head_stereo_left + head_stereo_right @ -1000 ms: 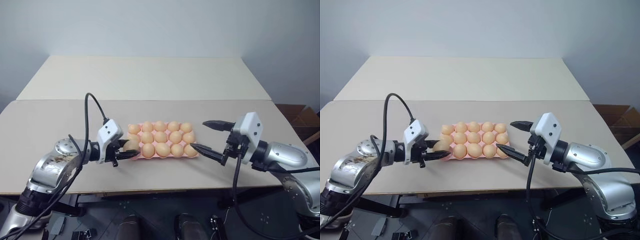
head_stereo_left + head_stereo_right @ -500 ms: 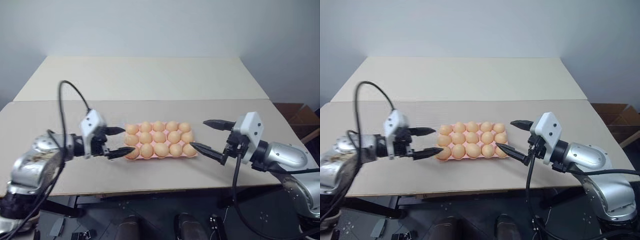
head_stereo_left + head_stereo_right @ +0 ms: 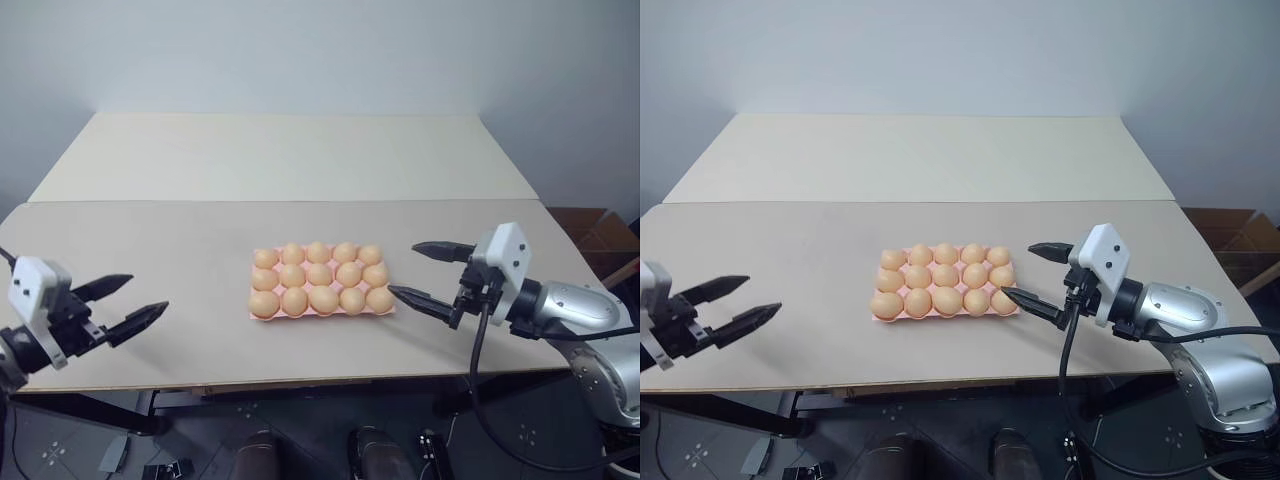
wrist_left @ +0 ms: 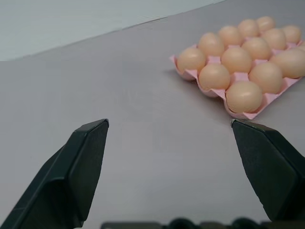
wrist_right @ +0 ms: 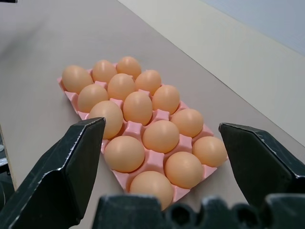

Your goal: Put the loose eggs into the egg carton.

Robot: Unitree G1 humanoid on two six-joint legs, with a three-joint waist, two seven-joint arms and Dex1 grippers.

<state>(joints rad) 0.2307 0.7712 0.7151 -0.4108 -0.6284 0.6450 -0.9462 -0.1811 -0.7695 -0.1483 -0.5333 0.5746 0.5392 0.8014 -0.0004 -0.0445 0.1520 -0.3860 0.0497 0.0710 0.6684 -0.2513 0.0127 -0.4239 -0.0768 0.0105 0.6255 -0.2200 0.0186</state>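
Lying just beside the right pincer (image 3: 425,270), egg carton (image 3: 258,312) full.

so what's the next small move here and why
Probably just draw the open right gripper back from the flat pink moulded egg carton. All fifteen cells hold light orange-tan eggs, none lies loose on the beige table, and the open left gripper is already clear.
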